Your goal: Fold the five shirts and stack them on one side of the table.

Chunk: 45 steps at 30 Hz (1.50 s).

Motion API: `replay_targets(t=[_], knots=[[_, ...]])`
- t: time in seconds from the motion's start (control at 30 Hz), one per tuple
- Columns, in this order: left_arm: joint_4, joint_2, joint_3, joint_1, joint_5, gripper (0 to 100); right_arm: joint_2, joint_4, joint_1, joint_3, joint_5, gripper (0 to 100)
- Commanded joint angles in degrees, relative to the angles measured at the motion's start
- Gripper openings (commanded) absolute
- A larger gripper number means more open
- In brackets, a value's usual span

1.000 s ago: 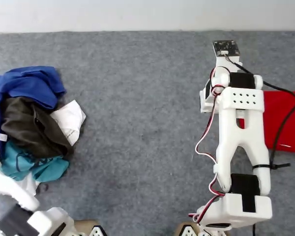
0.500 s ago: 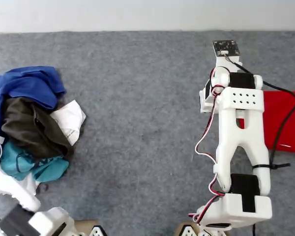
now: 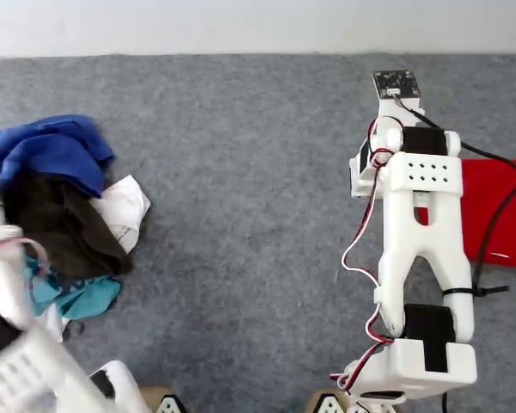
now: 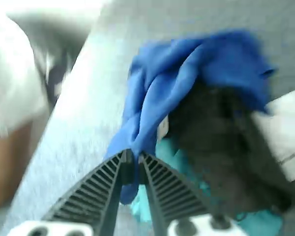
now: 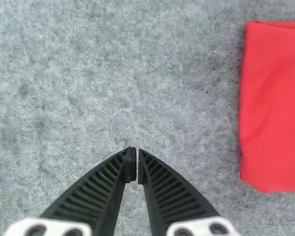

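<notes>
Felt (image 4: 83, 128): tool (image 4: 131, 161) (closed) on blue shirt (image 4: 187, 73)

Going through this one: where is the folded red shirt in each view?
High view: red shirt at the right edge, partly under the right arm.
Right wrist view: red shirt lies flat, apart from the right gripper, fingers shut.
Left wrist view: faces the blue shirt pile.
Shared landmark: the grey mat.

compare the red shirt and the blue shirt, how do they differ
The red shirt lies flat, folded into a neat rectangle; the blue shirt is crumpled. The red shirt lies alone near the right gripper, untouched; the blue shirt sits in a pile, pinched by the left gripper. Both rest on grey carpet.
</notes>
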Motion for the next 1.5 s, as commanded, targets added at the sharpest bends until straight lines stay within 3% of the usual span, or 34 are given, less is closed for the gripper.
replay_targets(t=[0.0,0.13,0.3,0.37,0.5,0.63,0.73,0.9,1.1,1.27,1.47], knots=[[-4.0,-7.3,-5.6,6.3,0.0,1,-0.3,-0.4,-0.7,-0.3,-0.5,1.8],[-7.6,-4.8,-18.1,6.7,6.0,1,-0.5,-0.7,-0.7,-0.3,-0.3,1.8],[-2.2,6.6,-40.0,7.2,12.6,2,-0.2,-0.6,-0.7,-0.3,-0.4,1.8],[4.0,11.8,-48.7,9.0,12.9,2,-0.2,-0.4,-0.7,-0.3,-0.4,1.8],[24.4,20.9,-59.2,9.1,9.3,2,-0.3,0.1,-0.7,-0.3,-0.4,1.8],[26.5,25.4,-47.1,7.3,10.0,4,-0.2,0.9,-0.7,0.2,-0.4,1.8],[25.0,25.5,-30.1,8.0,9.9,11,-0.3,0.6,-0.7,1.3,-0.4,1.8],[24.3,25.4,-8.1,8.4,9.6,13,-0.2,0.4,-0.7,3.5,-0.4,1.8],[11.6,21.7,12.4,7.7,9.9,14,-0.2,0.3,-0.7,5.3,-0.4,1.8],[0.3,15.5,26.9,2.7,7.6,17,-0.2,0.3,-0.7,5.3,-0.4,1.8],[-7.7,9.0,35.6,0.7,8.7,17,-0.3,0.7,-0.7,5.3,-0.4,1.8]])
